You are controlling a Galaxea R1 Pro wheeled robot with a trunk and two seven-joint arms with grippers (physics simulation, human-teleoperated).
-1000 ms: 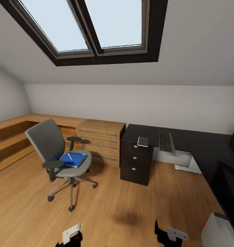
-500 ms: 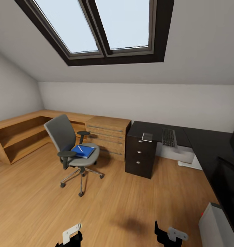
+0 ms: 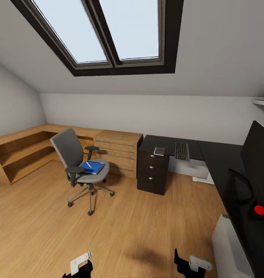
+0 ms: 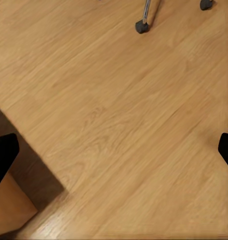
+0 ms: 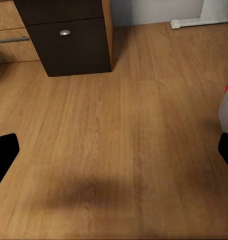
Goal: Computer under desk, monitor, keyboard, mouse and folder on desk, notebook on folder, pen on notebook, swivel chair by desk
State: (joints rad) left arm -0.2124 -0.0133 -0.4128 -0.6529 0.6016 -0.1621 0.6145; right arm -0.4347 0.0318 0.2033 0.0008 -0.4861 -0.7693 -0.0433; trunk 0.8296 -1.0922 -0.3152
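The swivel chair (image 3: 83, 166) stands on the wood floor, left of the black desk (image 3: 217, 158). On its seat lies the blue folder (image 3: 93, 168) with the pen (image 3: 88, 164) on top. The keyboard (image 3: 181, 151) and the small grey notebook (image 3: 159, 151) lie on the desk's far wing. At the right, the monitor (image 3: 257, 152) stands on the desk. The pale computer (image 3: 229, 247) stands on the floor against the desk's near edge. The mouse is out of view. My left gripper (image 3: 79, 266) (image 4: 114, 152) and right gripper (image 3: 191, 264) (image 5: 114, 152) hang open over bare floor.
A light-wood drawer chest (image 3: 118, 152) stands between chair and desk, and a low wooden shelf unit (image 3: 19, 150) runs along the left wall. The black drawer unit (image 5: 68, 40) is ahead of my right gripper. A chair castor (image 4: 141, 26) shows near my left gripper.
The whole view has shifted as the camera moved: chair and desk look farther off, and the monitor and a round red object on the desk in front of it have come into view at the right. Nothing in the room has moved.
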